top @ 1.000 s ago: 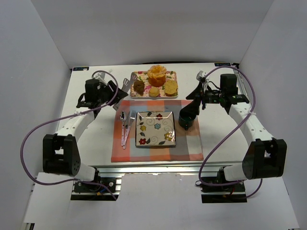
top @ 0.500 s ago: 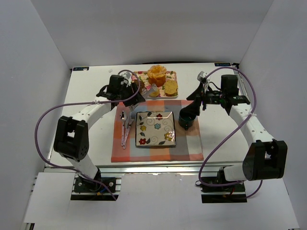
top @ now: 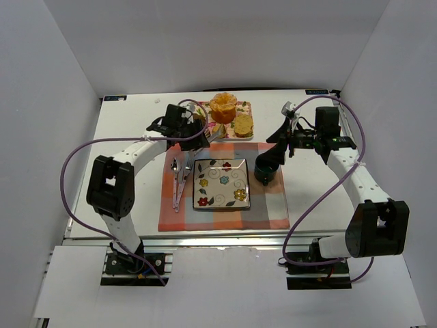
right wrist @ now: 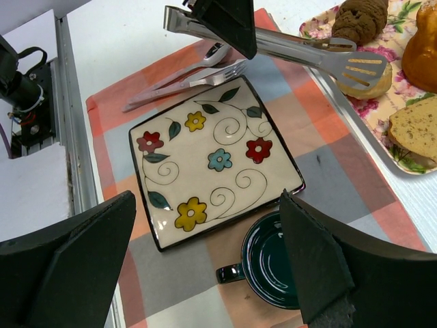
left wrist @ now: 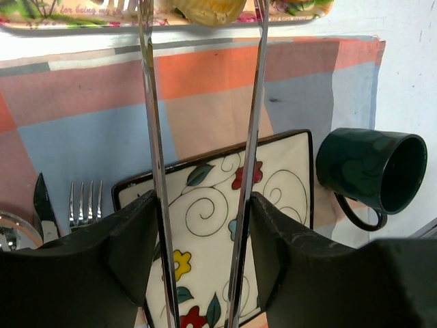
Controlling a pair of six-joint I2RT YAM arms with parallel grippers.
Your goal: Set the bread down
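Observation:
My left gripper [top: 186, 124] is shut on metal tongs [left wrist: 153, 137], its pads pressing both arms [left wrist: 203, 198]. The tongs [right wrist: 293, 41] reach over the floral tray [top: 244, 104], and their slotted tips sit at a small round bread roll [right wrist: 365, 78], also visible in the left wrist view [left wrist: 208, 8]. I cannot tell whether the tips grip it. The square flowered plate [top: 220, 183] lies empty on the checked placemat [top: 273, 212]. My right gripper [top: 275, 152] is open and empty, hovering above the dark green mug [right wrist: 273, 263].
The tray also holds an orange ring-shaped cake [top: 223, 106], a dark brown roll [right wrist: 360, 19] and a seeded slice [right wrist: 416, 130]. A knife, fork and spoon [top: 179, 179] lie left of the plate. The mug [top: 265, 171] stands to its right.
My left arm has swung right from the table's left side to the tray, carrying the tongs to the round roll. The right arm has not moved.

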